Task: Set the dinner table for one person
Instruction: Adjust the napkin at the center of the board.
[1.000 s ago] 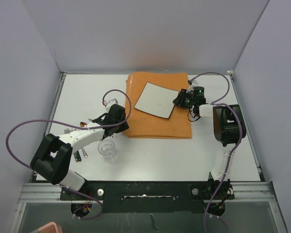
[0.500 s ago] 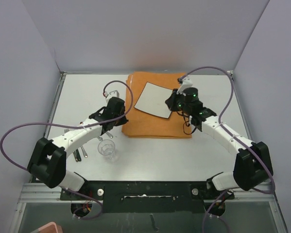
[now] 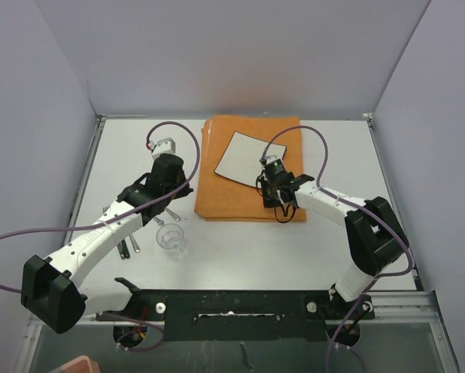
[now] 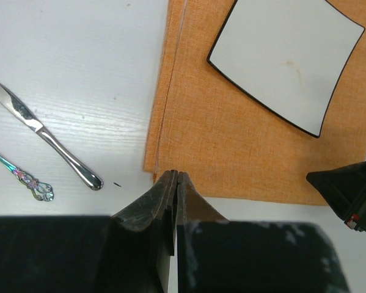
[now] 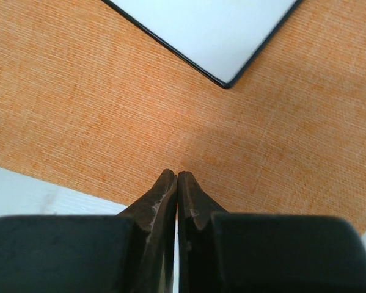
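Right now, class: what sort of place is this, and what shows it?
Probably a robot test cell: plain walls box in a white tabletop, robot arms stand at its near edge, and a plate lies on an orange mat.

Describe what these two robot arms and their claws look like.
Both the left arm and right arm are slim white tubes with chunky black joints, each trailing a looping purple cable. The left claw and right claw each have two dark, scuffed, tapering fingers.
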Robot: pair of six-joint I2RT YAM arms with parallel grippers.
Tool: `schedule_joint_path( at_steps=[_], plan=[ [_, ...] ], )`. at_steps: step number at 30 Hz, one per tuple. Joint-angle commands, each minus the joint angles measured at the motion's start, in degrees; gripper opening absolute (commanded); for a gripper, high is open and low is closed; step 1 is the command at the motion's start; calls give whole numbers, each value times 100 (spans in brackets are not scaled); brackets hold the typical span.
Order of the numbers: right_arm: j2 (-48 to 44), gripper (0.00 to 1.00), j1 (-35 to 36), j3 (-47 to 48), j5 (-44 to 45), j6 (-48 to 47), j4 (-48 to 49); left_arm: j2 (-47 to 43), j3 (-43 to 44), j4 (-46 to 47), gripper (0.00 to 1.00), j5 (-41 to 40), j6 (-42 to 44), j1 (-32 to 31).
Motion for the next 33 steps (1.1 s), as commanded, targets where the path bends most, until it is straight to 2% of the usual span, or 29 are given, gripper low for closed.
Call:
schedule_joint_path(
  at_steps=[1, 18, 26, 33],
  plan=[
    [174, 0, 145, 531, 77, -136, 46, -271, 148, -181, 0, -130, 31, 7],
    [1406, 0, 592, 757, -219, -391, 106, -367, 222, -288, 0, -235, 81, 15],
    [1242, 0, 1244, 230, -361, -103, 267, -443, 315, -353, 0, -323, 133, 15],
    [1611, 0, 2078, 786, -413, 396, 115, -529, 343, -483, 0, -396, 117, 19]
  ],
)
